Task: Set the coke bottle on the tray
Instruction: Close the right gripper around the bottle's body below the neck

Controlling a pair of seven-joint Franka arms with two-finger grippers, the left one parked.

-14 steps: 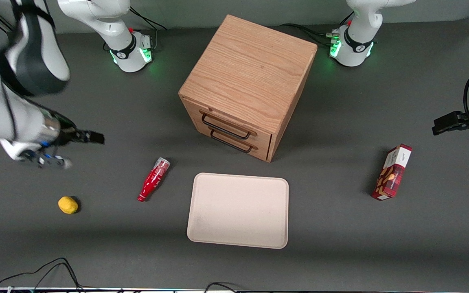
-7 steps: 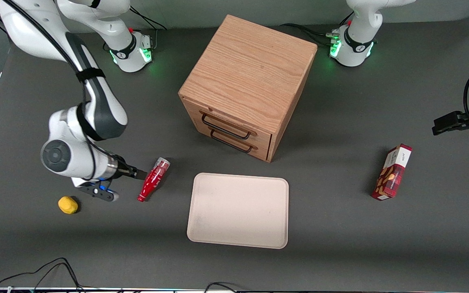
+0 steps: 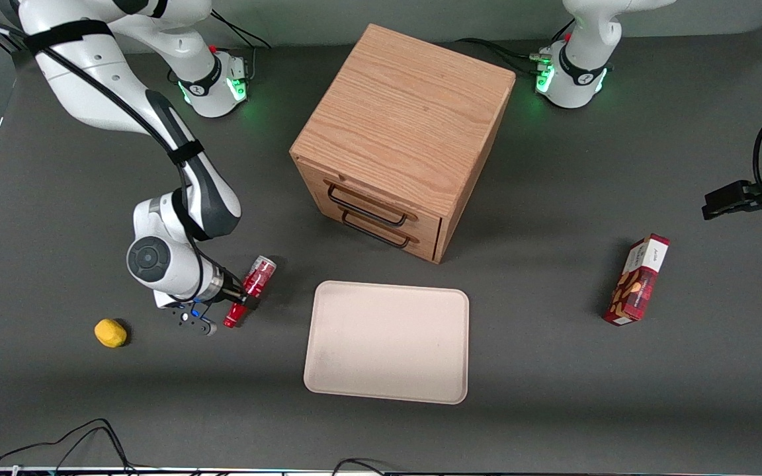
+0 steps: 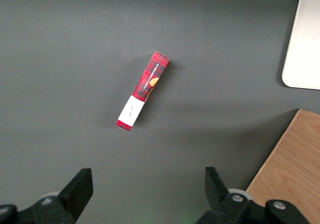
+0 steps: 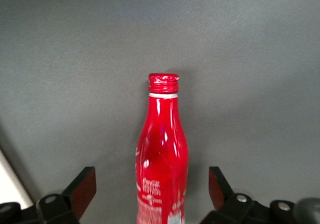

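Red bottle [image 5: 161, 156] lying on desk [image 3: 553, 396] beside tray [image 3: 387, 342]; cap and neck plain in wrist view, mid-body hidden by arm from front. End effector [image 3: 241, 295] low over bottle, fingers [image 5: 82, 186] spread wide, straddling, not touching.

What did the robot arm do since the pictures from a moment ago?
The working arm swung in from the table's edge and lowered its gripper over the coke bottle, fingers open on either side, nothing grasped yet. The bottle lies where it did beside the tray; the cabinet, snack box and yellow ball stayed put.
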